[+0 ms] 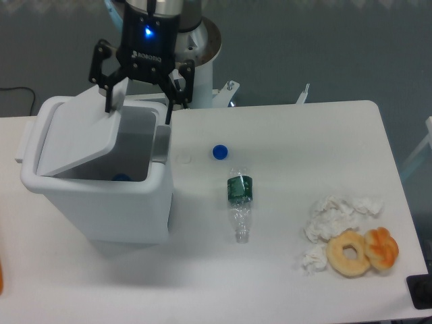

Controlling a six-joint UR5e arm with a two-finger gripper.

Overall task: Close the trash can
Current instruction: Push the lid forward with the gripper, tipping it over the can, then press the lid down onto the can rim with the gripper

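Camera view: the gripper (138,104) hangs with fingers spread wide, holding nothing, against the tilted lid (79,138) of the trash can (98,202); it may slip off, leaving the lid ajar.

The gripper (138,109) at the upper left of the frame has white letters on its black body. They read "ROBOTIQ". A blue light shines just above the word.

On the white robot base (202,77) at the top, now hidden behind the gripper's right finger, sits a small round red sign with a line across it. It is too small to tell what it forbids.

The bottle (239,202) in the middle has a green label, but its words are too blurry to read.
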